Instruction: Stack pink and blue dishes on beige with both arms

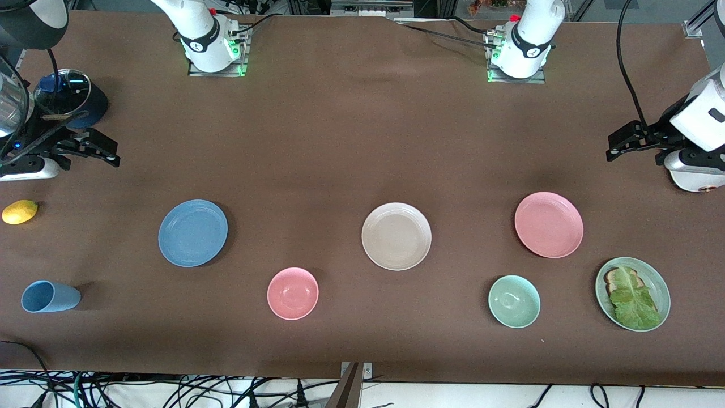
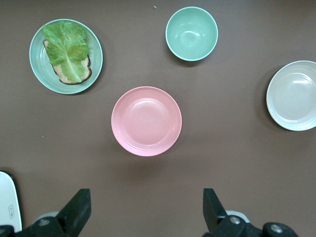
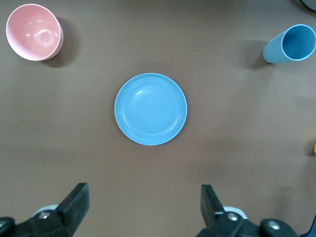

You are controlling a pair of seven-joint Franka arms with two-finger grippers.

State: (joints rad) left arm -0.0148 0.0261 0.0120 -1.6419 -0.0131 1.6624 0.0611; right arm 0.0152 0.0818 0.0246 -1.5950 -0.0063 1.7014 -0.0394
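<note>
Blue plate (image 1: 192, 233) lies flat on the brown table (image 1: 340, 141) toward the right arm's end, bare, nothing on it. Right gripper (image 1: 93, 148) hangs in the air above the table at that end, well apart from the blue plate, fingers (image 3: 74, 202) spread wide, holding nothing. In the right wrist view the blue plate (image 3: 151, 109) sits centred ahead of the gap between the two fingers.

Pink plate (image 1: 549, 224) lies flat toward the left arm's end, also bare. Left gripper (image 1: 628, 139) is up over the table edge at that end, well apart from the pink plate, fingers (image 2: 76, 210) spread, empty. Left wrist view shows the pink plate (image 2: 146, 121) lined up with the open gap.

Beige plate (image 1: 396, 236) sits between the blue and pink plates, mid-table, nothing stacked on it; visible in the left wrist view too (image 2: 294, 95).

Both arms reach out from their bases to the table's ends, wrists bent so the grippers tilt down toward the table.

Others: pink bowl (image 1: 293, 293) and green bowl (image 1: 514, 301) nearer the front camera than the plates; green plate with lettuce and toast (image 1: 657, 277) beside the green bowl; blue cup (image 1: 50, 297) standing upright; lemon (image 1: 20, 212).
</note>
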